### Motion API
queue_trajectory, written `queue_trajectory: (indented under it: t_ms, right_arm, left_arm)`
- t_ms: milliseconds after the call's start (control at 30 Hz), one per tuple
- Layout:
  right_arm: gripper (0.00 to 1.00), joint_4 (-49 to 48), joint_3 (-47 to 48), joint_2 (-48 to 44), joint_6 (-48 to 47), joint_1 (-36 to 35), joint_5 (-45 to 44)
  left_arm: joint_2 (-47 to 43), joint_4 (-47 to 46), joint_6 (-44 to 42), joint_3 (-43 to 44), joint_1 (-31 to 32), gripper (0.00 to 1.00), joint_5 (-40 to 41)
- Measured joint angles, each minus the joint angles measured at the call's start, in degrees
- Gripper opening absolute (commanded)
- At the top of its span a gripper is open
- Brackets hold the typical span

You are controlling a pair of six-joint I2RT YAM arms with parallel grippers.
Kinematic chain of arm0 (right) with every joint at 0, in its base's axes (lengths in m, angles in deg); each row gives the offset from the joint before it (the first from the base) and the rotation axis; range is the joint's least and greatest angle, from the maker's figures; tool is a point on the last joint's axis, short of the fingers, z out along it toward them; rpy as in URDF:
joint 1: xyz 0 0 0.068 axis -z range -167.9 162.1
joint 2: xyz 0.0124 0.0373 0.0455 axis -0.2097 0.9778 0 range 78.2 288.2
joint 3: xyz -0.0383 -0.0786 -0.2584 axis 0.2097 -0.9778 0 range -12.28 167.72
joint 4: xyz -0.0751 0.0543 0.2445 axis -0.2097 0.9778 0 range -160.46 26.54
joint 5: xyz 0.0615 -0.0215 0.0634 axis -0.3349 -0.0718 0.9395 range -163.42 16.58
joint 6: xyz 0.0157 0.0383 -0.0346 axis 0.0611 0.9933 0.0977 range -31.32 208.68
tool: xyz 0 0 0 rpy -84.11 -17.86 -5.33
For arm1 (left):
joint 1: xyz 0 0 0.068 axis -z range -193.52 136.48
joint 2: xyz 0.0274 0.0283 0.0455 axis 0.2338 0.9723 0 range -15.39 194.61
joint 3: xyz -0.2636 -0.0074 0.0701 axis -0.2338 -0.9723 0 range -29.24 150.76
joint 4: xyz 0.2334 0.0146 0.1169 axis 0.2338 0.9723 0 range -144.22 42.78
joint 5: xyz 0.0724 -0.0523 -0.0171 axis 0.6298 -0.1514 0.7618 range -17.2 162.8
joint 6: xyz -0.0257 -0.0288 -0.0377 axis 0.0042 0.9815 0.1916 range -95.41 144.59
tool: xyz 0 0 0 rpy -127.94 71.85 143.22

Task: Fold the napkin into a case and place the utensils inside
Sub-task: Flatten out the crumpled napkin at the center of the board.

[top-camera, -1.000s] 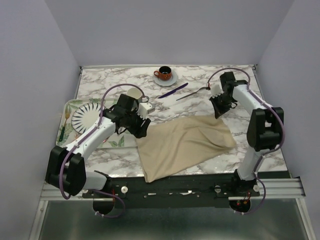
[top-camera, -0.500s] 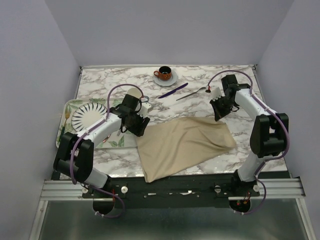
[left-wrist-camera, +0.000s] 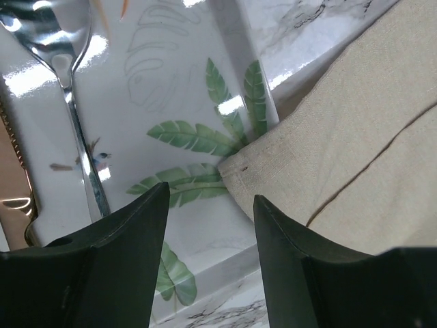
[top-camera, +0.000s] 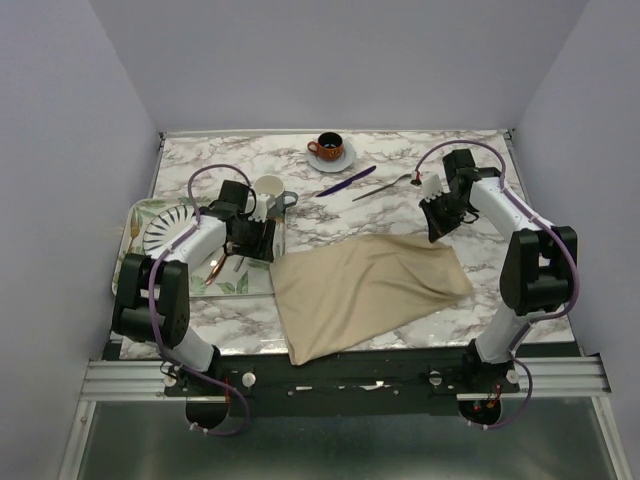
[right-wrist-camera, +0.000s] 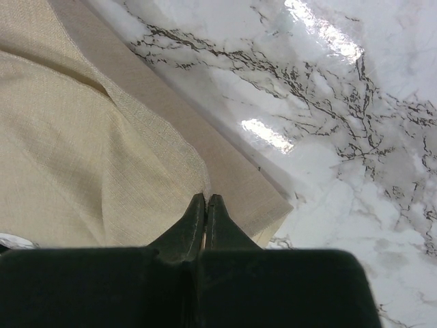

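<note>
Hovering over the near right corner of the leaf-printed tray (top-camera: 135,215), my left gripper (top-camera: 250,243) stands about half open with nothing between its fingers. From the left wrist, the napkin (left-wrist-camera: 355,137) fills the right of the view. Its left corner lies over the tray's rim, just beyond the gap between my fingertips. A silver spoon (left-wrist-camera: 75,102) and a copper-coloured knife (left-wrist-camera: 13,184) lie in the tray to the left, apart from the cloth.

My right gripper (top-camera: 436,228) is at the napkin's far right corner, its fingers pressed fully together. From the right wrist, the closed tips (right-wrist-camera: 205,199) sit over a raised crease where an upper layer of cloth (right-wrist-camera: 82,137) ends above a lower one. I cannot tell whether any cloth is pinched between them.

The napkin (top-camera: 370,285) spreads across the marble table (top-camera: 200,160) between my arms. The purple knife (top-camera: 345,181) and silver fork (top-camera: 385,187) lie beyond it, well apart from both grippers.
</note>
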Motion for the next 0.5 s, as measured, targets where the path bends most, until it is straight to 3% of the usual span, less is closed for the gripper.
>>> queue_trajectory:
  t_ms: [500]
  right_arm:
    - [0.01, 0.0, 0.0, 0.5, 1.1, 0.0, 0.4]
  left_arm:
    - [-0.2, -6.1, 9.8, -7.4, -7.1, 0.63, -13.4]
